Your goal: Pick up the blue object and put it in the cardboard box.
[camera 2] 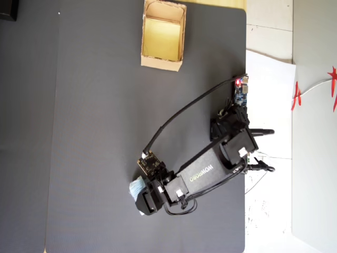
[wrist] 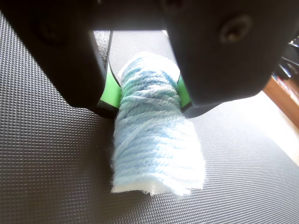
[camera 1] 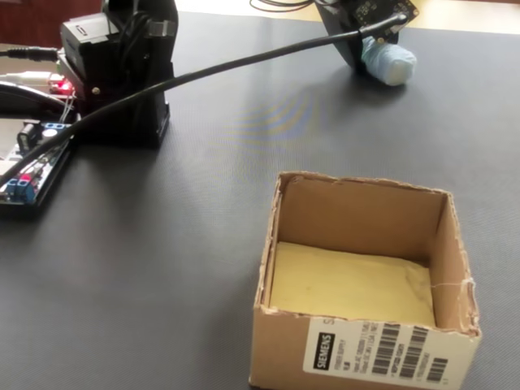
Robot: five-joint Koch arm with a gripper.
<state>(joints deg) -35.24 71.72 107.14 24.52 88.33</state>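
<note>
where fingers (wrist: 148, 93) pinch, ribbed yarn bundle (wrist: 156, 144)

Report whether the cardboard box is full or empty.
Empty. The cardboard box shows only its bare yellowish floor; the blue object is away from it, clamped in the gripper.

My wrist camera peers close between the gripper (wrist: 148, 93) jaws, my fixed camera sits low just beside the cardboard box (camera 1: 361, 284) facing the arm, my overhead camera looks straight down, both showing box and arm.
</note>
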